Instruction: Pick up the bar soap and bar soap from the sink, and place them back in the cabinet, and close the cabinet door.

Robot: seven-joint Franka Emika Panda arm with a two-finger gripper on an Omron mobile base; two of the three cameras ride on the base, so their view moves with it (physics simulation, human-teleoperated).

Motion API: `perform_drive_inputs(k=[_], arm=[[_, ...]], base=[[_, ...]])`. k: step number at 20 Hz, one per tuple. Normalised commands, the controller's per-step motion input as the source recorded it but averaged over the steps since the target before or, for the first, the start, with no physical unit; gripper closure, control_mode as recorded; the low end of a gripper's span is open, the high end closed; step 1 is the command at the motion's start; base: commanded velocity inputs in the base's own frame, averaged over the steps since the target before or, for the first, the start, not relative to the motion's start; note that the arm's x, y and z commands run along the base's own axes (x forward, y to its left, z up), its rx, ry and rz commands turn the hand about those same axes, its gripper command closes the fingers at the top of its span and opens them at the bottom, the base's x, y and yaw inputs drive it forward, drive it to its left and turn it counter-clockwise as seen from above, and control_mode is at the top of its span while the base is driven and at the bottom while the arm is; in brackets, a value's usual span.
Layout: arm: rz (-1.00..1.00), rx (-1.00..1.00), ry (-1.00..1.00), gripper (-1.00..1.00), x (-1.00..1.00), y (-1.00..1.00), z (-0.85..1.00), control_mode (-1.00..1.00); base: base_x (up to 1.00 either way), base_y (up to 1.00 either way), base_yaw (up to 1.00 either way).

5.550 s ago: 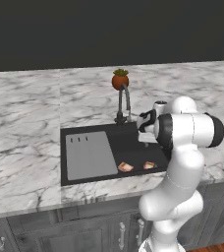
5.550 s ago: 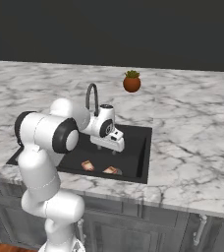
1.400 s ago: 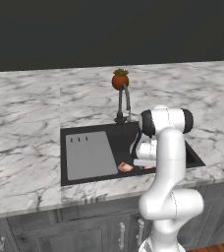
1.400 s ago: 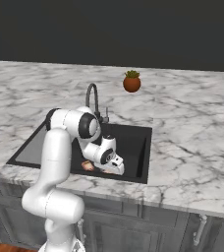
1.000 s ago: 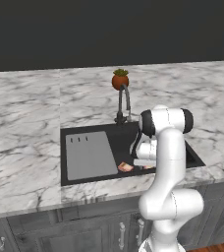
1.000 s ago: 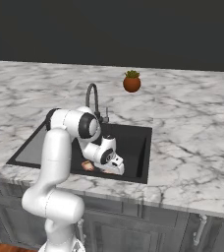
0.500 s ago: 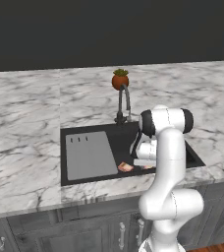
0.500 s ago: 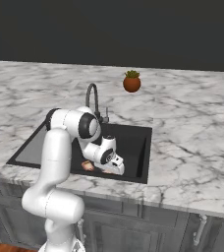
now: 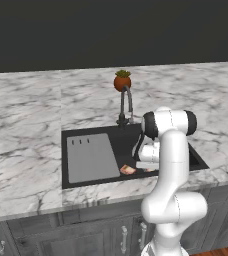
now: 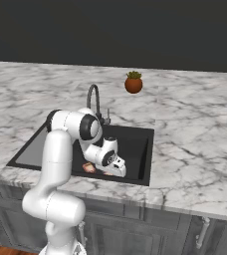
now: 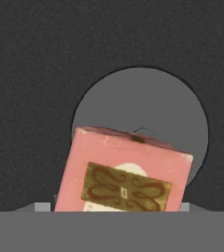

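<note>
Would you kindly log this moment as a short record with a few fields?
setting: marble counter with black sink
arm: reaching down into the sink basin
claw: low in the basin, over one bar soap; open or shut cannot be told
other bar soap: lying on the basin floor beside the drainboard
faucet: behind the basin
potted plant: on the counter beyond the faucet

I count two soaps (image 9: 128, 170) (image 10: 107, 174), one sink (image 9: 86, 178), one faucet (image 9: 126, 104), one plant (image 9: 122, 81), one drainboard (image 9: 91, 157), one drain (image 11: 148, 103).
</note>
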Motion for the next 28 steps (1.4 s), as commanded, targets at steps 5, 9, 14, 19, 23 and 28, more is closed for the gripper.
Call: perform_drive_inputs(k=[5, 9, 14, 19, 23, 28], arm=[[0.0, 0.0, 0.0, 1.0, 0.0, -0.01, 0.02, -1.0], [0.0, 0.0, 0.0, 1.0, 0.0, 0.0, 0.19, -1.0], [0.0, 0.0, 0.0, 1.0, 0.0, 0.0, 0.24, -1.0], [0.0, 0.0, 0.0, 1.0, 0.0, 0.0, 0.17, -1.0], [0.0, 0.0, 0.0, 1.0, 0.0, 0.0, 0.21, -1.0], [0.0, 0.0, 0.0, 1.0, 0.0, 0.0, 0.23, -1.0]], base=[[0.0, 0.0, 0.0], [0.0, 0.0, 0.0], [0.0, 0.0, 0.0], [0.0, 0.0, 0.0], [0.0, 0.0, 0.0], [0.0, 0.0, 0.0]])
